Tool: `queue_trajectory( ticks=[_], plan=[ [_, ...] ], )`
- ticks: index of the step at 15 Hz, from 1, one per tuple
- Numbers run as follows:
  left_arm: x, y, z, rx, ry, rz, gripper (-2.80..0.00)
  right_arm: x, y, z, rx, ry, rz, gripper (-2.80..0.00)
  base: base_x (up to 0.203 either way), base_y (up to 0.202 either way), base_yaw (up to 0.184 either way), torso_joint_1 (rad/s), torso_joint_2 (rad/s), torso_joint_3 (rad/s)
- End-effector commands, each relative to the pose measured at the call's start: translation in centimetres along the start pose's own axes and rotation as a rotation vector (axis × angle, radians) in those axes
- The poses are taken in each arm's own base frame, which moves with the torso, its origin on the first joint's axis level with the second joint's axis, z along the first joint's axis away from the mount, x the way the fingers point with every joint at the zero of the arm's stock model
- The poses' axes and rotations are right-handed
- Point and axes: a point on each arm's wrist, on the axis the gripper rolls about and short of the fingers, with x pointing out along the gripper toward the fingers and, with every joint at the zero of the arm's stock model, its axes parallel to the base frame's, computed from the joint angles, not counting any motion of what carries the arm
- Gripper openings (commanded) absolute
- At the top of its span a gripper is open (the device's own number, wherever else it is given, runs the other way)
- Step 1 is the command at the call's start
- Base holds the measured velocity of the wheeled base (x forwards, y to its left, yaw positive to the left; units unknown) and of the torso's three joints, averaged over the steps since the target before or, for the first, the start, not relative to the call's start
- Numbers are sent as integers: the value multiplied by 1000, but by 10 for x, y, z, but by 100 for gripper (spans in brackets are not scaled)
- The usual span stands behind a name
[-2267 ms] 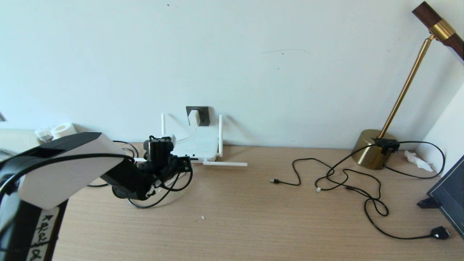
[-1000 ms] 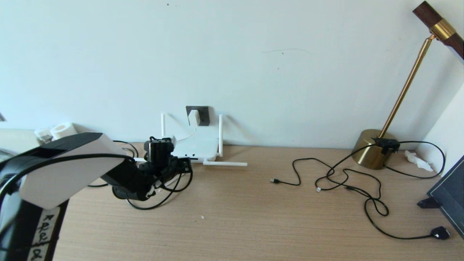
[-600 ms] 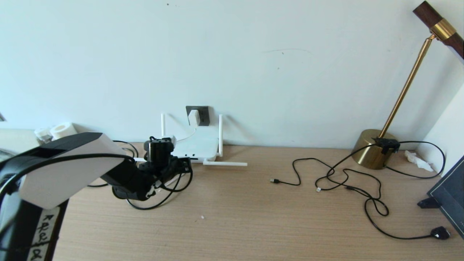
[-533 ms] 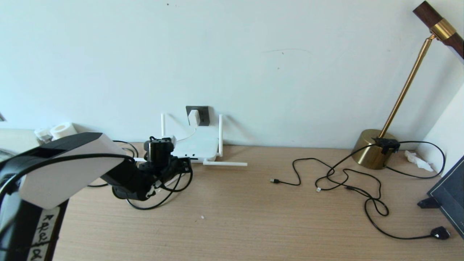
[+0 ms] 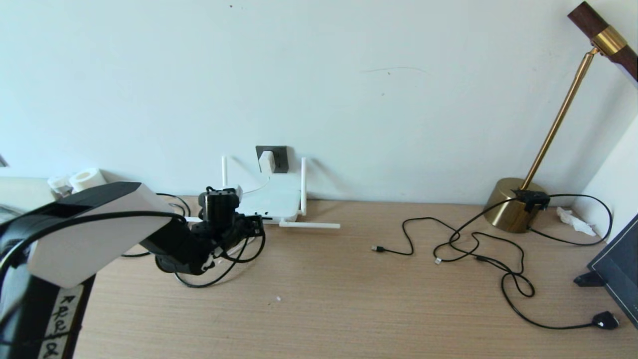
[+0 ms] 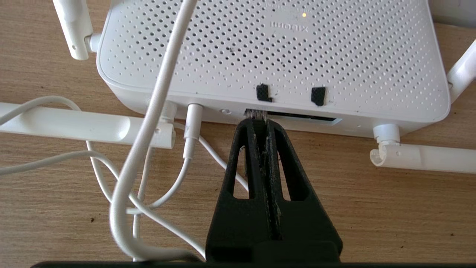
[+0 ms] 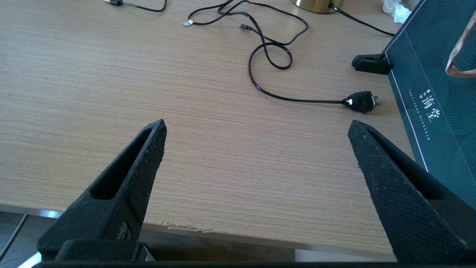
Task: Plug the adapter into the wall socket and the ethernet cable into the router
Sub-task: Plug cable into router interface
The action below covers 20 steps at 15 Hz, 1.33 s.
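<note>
The white router (image 5: pixel 271 202) lies against the wall under the dark wall socket (image 5: pixel 280 158). The white adapter (image 5: pixel 266 162) sits in that socket, its thin cord running down to the router. My left gripper (image 5: pixel 255 225) is shut, its tips right at the dark slots on the router's (image 6: pixel 275 56) near edge. In the left wrist view the left gripper (image 6: pixel 262 124) pinches the ethernet cable's clear plug tip (image 6: pixel 256 112), which sits at the mouth of a slot. The arm's own black wiring loops below the arm. My right gripper (image 7: pixel 256 124) hangs open over the desk's front edge.
White cords (image 6: pixel 148 123) and a folded-down antenna (image 6: pixel 74 126) lie beside the left gripper. Thin black cables (image 5: pixel 473 244) sprawl across the right of the desk, ending in a black plug (image 5: pixel 605 320). A brass lamp base (image 5: pixel 513 204) and a dark box (image 5: pixel 618 269) stand at far right.
</note>
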Motion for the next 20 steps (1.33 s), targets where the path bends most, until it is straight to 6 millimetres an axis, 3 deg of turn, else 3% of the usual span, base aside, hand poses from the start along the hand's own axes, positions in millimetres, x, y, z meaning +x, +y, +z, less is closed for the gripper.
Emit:
queue_trajectory(
  ticks=[1,20],
  plan=[
    [2,0,-1,-2,-2,0,-280,0,0,0,-1,2,1,0,0,0,0,0,0,0],
    [2,1,-7,12,13,5,-280,0,0,0,-1,2,1,0,0,0,0,0,0,0]
  ],
)
